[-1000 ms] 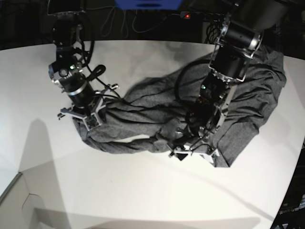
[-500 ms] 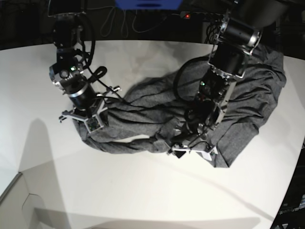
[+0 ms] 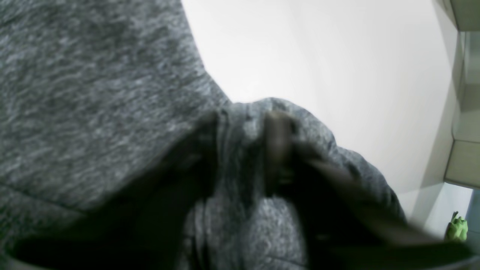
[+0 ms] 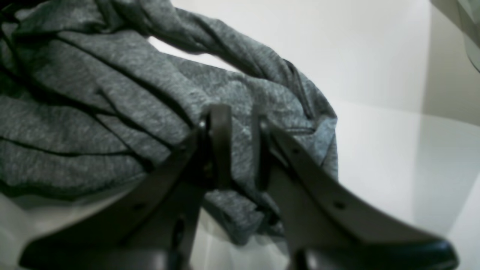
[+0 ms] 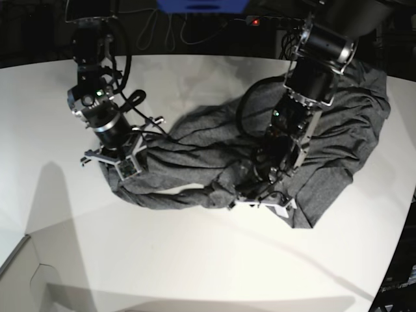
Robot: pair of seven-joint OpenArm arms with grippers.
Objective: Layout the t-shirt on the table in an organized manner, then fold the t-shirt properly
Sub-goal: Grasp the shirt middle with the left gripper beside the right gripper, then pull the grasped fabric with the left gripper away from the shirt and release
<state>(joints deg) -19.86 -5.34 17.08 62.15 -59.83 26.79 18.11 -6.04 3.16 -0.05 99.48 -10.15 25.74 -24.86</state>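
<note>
The dark grey t-shirt (image 5: 195,149) lies bunched and wrinkled across the middle and right of the white table (image 5: 195,260). On the base view's right, my left gripper (image 5: 257,198) is down at the shirt's near edge. In the blurred left wrist view its dark fingers straddle a raised fold of t-shirt (image 3: 75,93), and the left gripper (image 3: 243,146) is closing on it. My right gripper (image 5: 120,170) sits at the shirt's left end. The right wrist view shows the right gripper (image 4: 241,150) nearly shut and empty above the t-shirt (image 4: 93,105).
Cables (image 5: 162,26) and dark equipment line the table's far edge. The table's curved edge runs close behind the shirt on the right (image 5: 406,214). A pale ledge (image 5: 26,273) sits at the lower left corner. A small green object (image 3: 456,227) shows beyond the table.
My left gripper is closing its fingers on a fold at the shirt's near edge and has bunched it slightly. The right arm has shifted a little, its gripper empty above the shirt's left end.
</note>
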